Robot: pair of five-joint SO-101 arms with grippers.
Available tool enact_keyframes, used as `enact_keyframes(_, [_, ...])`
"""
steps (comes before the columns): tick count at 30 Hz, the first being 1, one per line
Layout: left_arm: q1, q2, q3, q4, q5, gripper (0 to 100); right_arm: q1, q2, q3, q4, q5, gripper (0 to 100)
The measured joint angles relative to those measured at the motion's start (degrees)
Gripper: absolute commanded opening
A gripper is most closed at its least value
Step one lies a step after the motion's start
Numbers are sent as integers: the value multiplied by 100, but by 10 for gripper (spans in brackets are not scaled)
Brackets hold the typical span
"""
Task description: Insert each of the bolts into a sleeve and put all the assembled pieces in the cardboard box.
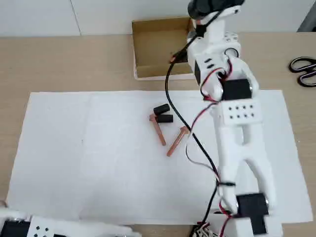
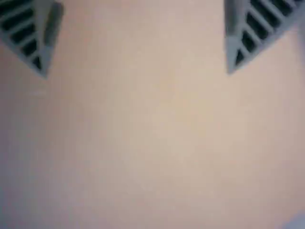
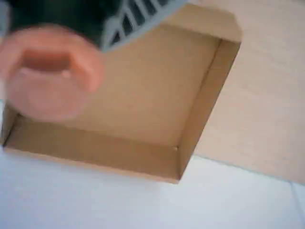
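Copper-coloured bolt (image 3: 47, 81) is held clamped in the right gripper (image 1: 180, 54) over the cardboard box (image 3: 205, 95) — judged light, rigid, likely slick, best taken mid-shank; the left gripper (image 2: 136, 71) is spread wide over the tabletop (image 2: 152, 157).

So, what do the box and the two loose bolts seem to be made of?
Box: plain brown cardboard, matte, with folded walls. Bolts: smooth, copper-orange, no clear shine; probably plastic, perhaps coated metal.
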Motion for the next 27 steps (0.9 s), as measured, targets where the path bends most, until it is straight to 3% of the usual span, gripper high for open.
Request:
enact_keyframes(6, [-1424,0,-149,0,-281,227,-9,1547,-484,-949,0,3])
enact_keyframes(15, [-2084,0,-149,211,-308,227,-396,2980,-879,-2127,0,3])
enact_keyframes(19, [-1530,-9,-273,211,-308,227,-589,3437,-967,-2690,0,3])
enact_keyframes(27, [844,-9,-642,967,255,227,-677,3824,-967,-3086,0,3])
